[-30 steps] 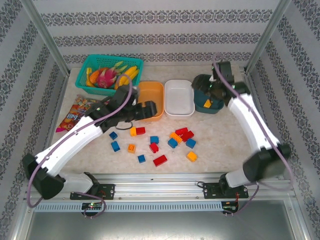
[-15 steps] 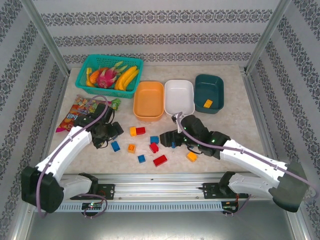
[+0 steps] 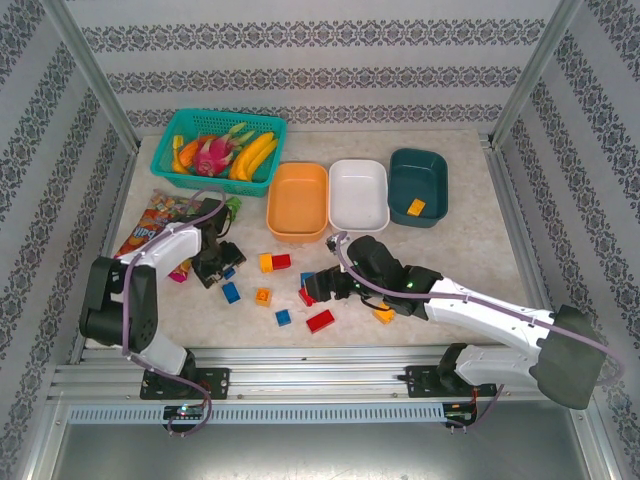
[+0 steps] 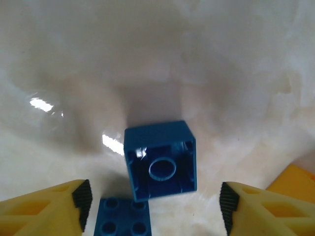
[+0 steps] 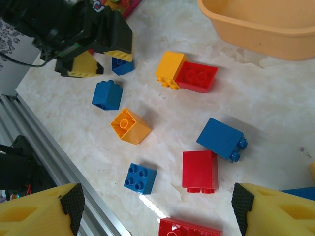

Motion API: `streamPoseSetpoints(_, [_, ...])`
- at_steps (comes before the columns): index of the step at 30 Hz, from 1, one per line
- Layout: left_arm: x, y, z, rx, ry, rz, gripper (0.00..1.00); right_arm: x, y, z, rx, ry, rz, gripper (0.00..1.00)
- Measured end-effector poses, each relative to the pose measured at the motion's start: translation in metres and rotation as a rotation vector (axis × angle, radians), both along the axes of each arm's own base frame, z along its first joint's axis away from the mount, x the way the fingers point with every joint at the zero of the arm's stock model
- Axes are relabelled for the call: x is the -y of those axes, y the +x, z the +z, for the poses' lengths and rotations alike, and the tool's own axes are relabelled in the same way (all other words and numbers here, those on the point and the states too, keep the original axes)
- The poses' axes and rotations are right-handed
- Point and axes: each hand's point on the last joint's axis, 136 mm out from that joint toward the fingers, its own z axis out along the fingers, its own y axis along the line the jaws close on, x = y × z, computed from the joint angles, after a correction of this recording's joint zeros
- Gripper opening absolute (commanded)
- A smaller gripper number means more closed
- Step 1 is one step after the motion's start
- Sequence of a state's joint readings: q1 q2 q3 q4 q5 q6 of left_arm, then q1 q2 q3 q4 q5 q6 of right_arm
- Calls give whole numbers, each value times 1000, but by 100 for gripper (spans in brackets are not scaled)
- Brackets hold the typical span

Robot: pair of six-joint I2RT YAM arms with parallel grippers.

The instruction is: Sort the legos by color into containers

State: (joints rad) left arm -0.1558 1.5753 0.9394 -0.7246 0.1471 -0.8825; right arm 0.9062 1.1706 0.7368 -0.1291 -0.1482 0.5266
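Observation:
Red, blue and yellow/orange legos lie scattered on the table in front of the orange tray [image 3: 298,200], white tray [image 3: 358,195] and dark teal tray [image 3: 418,178], which holds one yellow brick [image 3: 415,207]. My left gripper [image 3: 222,268] hangs open over two blue bricks: one on its side [image 4: 160,160], one studs-up [image 4: 123,219]; in its wrist view the gripper [image 4: 155,209] holds nothing. My right gripper [image 3: 318,288] is open over the pile's middle. Between its fingers [image 5: 39,211] in the wrist view lie a small blue brick [image 5: 140,178] and a red brick [image 5: 199,171].
A teal basket of fruit [image 3: 220,145] stands at the back left and a snack bag [image 3: 160,225] lies beside my left arm. The right wrist view takes in an orange brick [image 5: 130,126], a yellow-and-red pair [image 5: 197,76] and the metal rail [image 5: 59,162] at the table's near edge.
My right gripper left the teal tray, dropped towards the pile and crept left. My left gripper came from the orange tray to the blue bricks and its arm folded back.

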Motion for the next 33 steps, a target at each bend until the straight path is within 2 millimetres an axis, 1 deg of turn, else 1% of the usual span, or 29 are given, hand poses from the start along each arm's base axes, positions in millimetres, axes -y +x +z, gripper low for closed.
streamPoseSetpoints(2, [1, 3, -6, -9, -1, -3, 67, -1, 1, 1, 4, 1, 2, 81])
streamPoseSetpoints(4, [1, 6, -11, -15, 0, -9, 62, -1, 1, 2, 4, 2, 2, 81])
streamPoseSetpoints(9, [1, 11, -20, -25, 5, -29, 40, -3, 3, 2, 2, -1, 2, 81])
streamPoseSetpoints(12, [0, 12, -19, -26, 10, -37, 29, -4, 3, 3, 4, 1, 2, 81])
streamPoseSetpoints(16, [-1, 14, -17, -16, 19, -47, 28, -4, 3, 4, 4, 2, 1, 80])
streamPoseSetpoints(18, [-2, 16, -11, -5, 34, -61, 28, -3, 4, 5, 6, -3, -4, 80])
streamPoseSetpoints(20, [1, 26, 4, 32, 46, -84, 28, -1, 9, 10, 23, -7, -28, 80])
streamPoseSetpoints(22, [11, 42, 27, 92, 53, -125, 28, 4, 14, 17, 46, -4, -63, 80])
streamPoseSetpoints(24, [32, 66, 61, 191, 52, -192, 28, 12, 22, 26, 68, 12, -116, 81])
streamPoseSetpoints(25, [42, 75, 75, 234, 52, -223, 28, 16, 25, 30, 76, 21, -136, 81])
streamPoseSetpoints(27, [71, 93, 110, 327, 41, -299, 28, 26, 35, 38, 91, 36, -195, 81])
streamPoseSetpoints(29, [96, 107, 133, 391, 32, -363, 28, 35, 46, 43, 100, 44, -249, 82])
streamPoseSetpoints(30, [109, 114, 141, 416, 29, -394, 28, 41, 52, 45, 101, 49, -281, 83])
streamPoseSetpoints(31, [119, 119, 144, 428, 29, -417, 28, 45, 57, 46, 102, 53, -307, 83])
streamPoseSetpoints(33, [140, 132, 142, 434, 33, -466, 28, 56, 68, 51, 104, 67, -373, 83])
